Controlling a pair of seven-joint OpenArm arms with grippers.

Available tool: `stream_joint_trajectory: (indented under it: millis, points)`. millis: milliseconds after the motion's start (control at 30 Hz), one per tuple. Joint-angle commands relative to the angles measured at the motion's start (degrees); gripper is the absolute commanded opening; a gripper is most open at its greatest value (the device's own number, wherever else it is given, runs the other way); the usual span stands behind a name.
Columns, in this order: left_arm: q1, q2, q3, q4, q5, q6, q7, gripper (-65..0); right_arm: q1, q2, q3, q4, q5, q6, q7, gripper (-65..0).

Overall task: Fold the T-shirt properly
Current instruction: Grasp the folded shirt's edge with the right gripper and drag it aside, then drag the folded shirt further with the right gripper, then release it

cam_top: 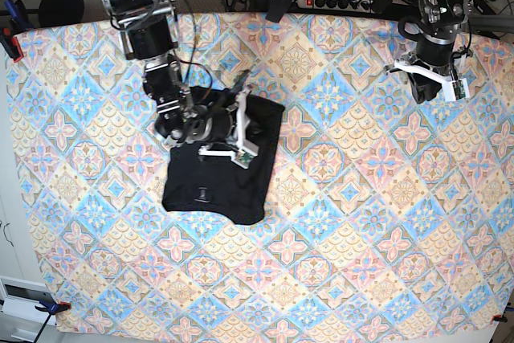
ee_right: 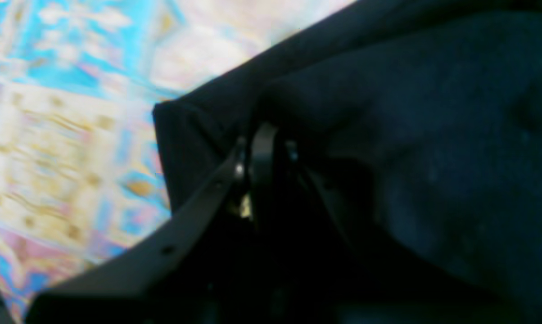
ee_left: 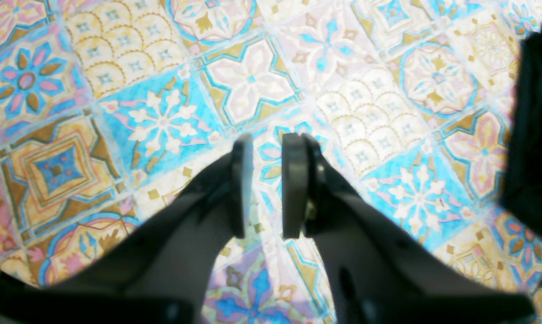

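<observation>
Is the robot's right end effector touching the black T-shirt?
Touching. In the right wrist view, the right end effector is shut, its fingers pinching a fold of the T-shirt with black cloth bunched around them.

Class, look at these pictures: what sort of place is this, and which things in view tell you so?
Probably a robotics lab or test bench, not a home: two robot arms stand over a table with a patterned cloth, a power strip and cables lie at one corner, and a black T-shirt is being folded.

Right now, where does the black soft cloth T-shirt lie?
In the base view the black cloth T-shirt lies folded left of centre on the patterned tablecloth, under the right gripper, far from the left gripper.
</observation>
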Motion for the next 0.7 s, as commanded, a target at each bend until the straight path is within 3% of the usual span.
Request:
stream_joint_trajectory:
  millis: [0, 400, 667]
  points:
    - [-0.01, -0.42, -0.25, 1.19, -0.15, -0.09, -1.13, -53.4, 0.09, 2.66, 0.69, -0.41, -6.52, -3.48, -6.12, -62.8]
    - [-0.19, -0.42, -0.25, 1.19, -0.15, -0.09, -1.13, -53.4, 0.09, 14.61, 0.52, -0.32, -6.60, -3.48, -3.84, -62.8]
    - [-0.80, -0.42, -0.25, 1.19, -0.15, -0.09, -1.13, -53.4, 0.09, 16.90, 0.52, -0.14, -6.60, -3.48, -3.75, -62.8]
